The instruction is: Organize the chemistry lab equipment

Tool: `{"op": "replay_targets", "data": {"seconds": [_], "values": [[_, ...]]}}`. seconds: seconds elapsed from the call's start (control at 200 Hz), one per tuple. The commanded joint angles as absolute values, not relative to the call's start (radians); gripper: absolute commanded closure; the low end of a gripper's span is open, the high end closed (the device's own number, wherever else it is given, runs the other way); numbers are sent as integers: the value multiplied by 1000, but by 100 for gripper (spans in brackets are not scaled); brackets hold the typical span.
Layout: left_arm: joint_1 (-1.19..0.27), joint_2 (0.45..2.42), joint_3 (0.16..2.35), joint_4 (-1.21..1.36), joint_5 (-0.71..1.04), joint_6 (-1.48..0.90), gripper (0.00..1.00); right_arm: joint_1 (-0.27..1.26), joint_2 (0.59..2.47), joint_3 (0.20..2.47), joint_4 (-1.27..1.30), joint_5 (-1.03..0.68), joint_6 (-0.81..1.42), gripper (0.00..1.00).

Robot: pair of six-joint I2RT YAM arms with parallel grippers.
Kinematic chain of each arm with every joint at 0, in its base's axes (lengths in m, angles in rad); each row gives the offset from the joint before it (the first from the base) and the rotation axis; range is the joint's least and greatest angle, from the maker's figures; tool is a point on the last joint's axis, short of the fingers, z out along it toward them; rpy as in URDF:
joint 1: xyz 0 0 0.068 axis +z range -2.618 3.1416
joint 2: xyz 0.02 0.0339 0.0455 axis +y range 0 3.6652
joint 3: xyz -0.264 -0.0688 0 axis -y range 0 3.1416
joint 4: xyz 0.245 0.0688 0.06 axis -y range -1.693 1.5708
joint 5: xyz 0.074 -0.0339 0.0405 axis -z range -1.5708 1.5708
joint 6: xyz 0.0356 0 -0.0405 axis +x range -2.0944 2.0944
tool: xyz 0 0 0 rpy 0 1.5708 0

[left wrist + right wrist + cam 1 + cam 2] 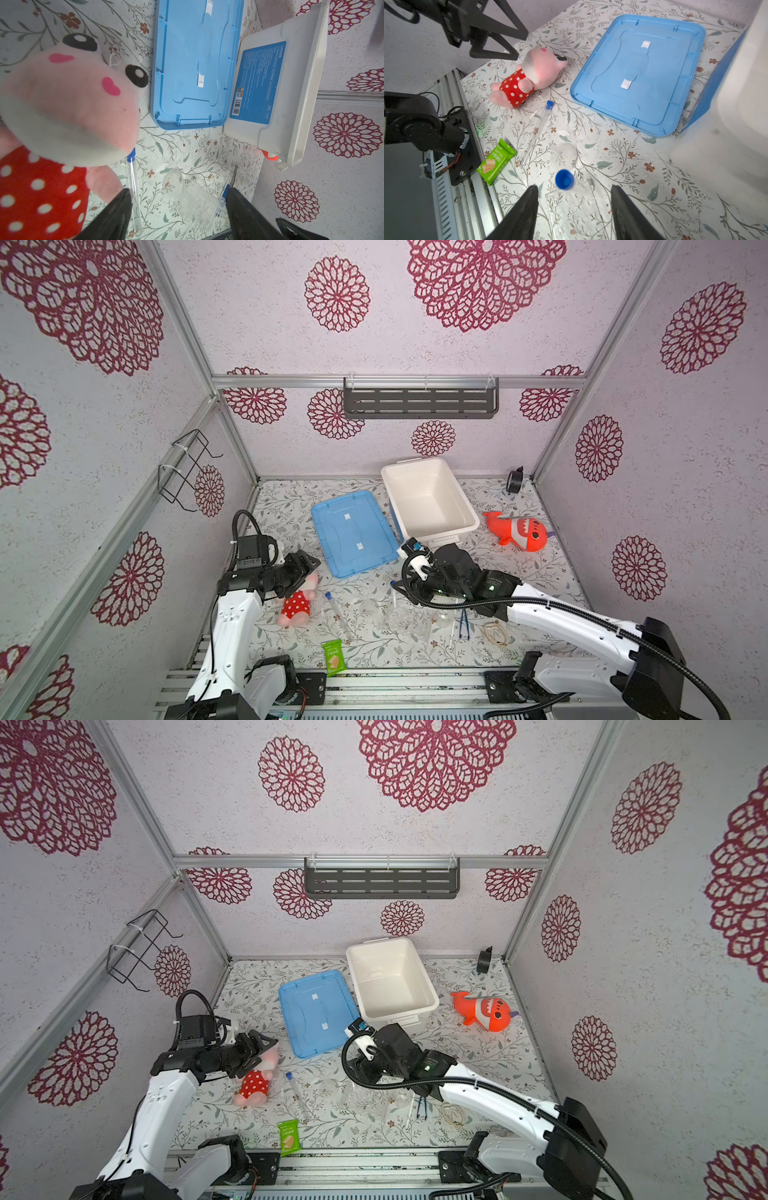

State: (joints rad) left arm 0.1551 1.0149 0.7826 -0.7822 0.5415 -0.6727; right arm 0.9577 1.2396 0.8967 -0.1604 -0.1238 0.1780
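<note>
Right fingers (523, 212) apart, blue-capped tube (564, 179) just beyond, left fingers (116, 214) wide, empty

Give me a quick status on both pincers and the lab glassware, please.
Left pincer open, empty, by the pink plush toy. Right pincer open, clear of upright blue-capped clear tube. Second blue-capped clear tube lies flat on table.

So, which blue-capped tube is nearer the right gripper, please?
The tube at the clear rack, just ahead of the right gripper; the other tube lies beside the pink plush.
</note>
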Motion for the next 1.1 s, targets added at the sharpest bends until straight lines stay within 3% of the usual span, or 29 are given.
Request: {"op": "replay_targets", "data": {"seconds": [0.0,0.445,0.67,0.851,1.096], "values": [[153,1005,775,-766,552,-667,25,965,1276,948,-133,-73,249,41],[153,1012,770,-750,562,-675,25,979,1300,909,-65,-108,303,66],[152,1014,767,-747,562,-673,25,980,1279,890,-60,-110,308,65],[153,1017,775,-752,564,-670,25,980,1255,901,-64,-96,308,54],[152,1011,787,-772,555,-665,25,979,1237,1015,-154,-87,254,51]]}}
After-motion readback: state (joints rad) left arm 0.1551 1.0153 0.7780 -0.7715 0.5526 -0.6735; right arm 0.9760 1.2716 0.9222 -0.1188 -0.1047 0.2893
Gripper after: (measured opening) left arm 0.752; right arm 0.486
